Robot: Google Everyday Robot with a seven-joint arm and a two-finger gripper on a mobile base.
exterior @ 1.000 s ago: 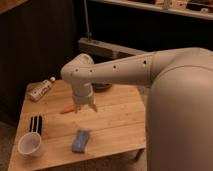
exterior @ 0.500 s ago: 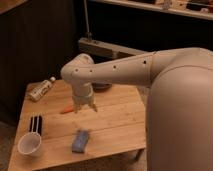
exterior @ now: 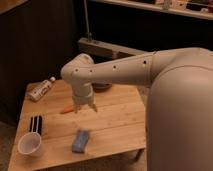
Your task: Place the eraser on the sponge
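Cup (exterior: pixel 30 145), white, sits at the front-left corner of the wooden table (exterior: pixel 120 122). Sponge (exterior: pixel 80 141) lies right of it near the front edge: flat blue-grey pad, soft edges, long side running front to back w/ a slight tilt, top bare. Eraser (exterior: pixel 36 125) is just behind the cup, close to it; can't tell if they touch. It's a small black block w/ pale lengthwise stripes, well apart from the sponge.

Mid-table, the gripper (exterior: pixel 85 108) hangs pointing down from the pale arm (exterior: pixel 115 70), fingers spread, nothing between them. Orange marker (exterior: pixel 67 110) lies just left of it. Farther back, at the rear-left corner, a bottle (exterior: pixel 42 90) lies on its side.

Vs. the earlier frames: no visible change. Gripper in the same spot w/ the same spread; eraser, sponge, cup & marker all where they were.
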